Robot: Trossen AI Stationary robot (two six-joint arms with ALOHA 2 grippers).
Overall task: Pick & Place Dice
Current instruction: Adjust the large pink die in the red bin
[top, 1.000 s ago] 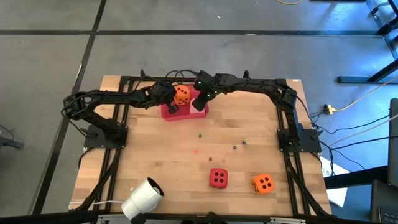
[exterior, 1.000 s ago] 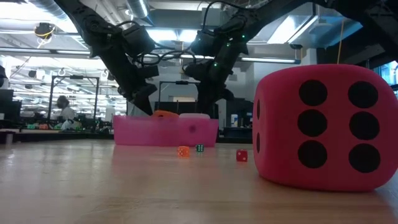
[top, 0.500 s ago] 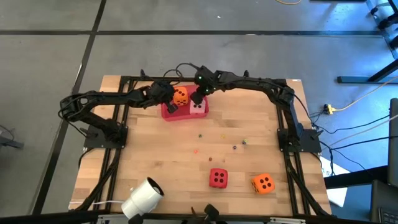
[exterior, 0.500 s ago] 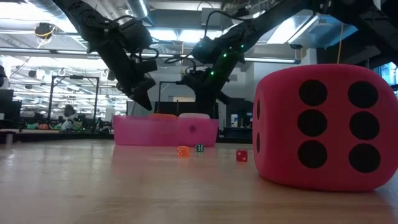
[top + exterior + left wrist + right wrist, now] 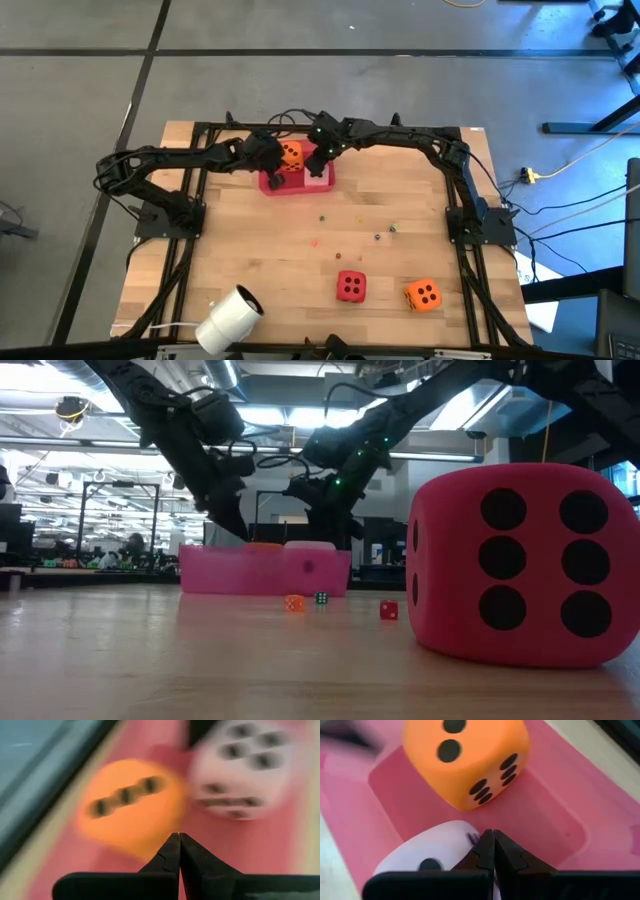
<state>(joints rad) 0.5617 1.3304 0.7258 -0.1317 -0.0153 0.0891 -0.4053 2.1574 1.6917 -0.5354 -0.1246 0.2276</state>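
Tray (image 5: 272, 184), far edge of desk (image 5: 250, 260): held an orange die (image 5: 292, 153) and a pink die (image 5: 320, 170) side by side. Left end effector (image 5: 272, 166) and right end effector (image 5: 322, 153): both over the tray, fingers pressed together, holding nothing. Red die (image 5: 350, 285) and second orange die (image 5: 424, 294): near edge of desk, apart. Beads (image 5: 325, 217): scattered mid-desk.

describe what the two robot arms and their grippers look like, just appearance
Both arms are black, slim and jointed, with loose black cables looping by the wrists. The right arm's wrist shows green lights. The left gripper and right gripper each have two dark, wedge-shaped fingers tapering to a point.
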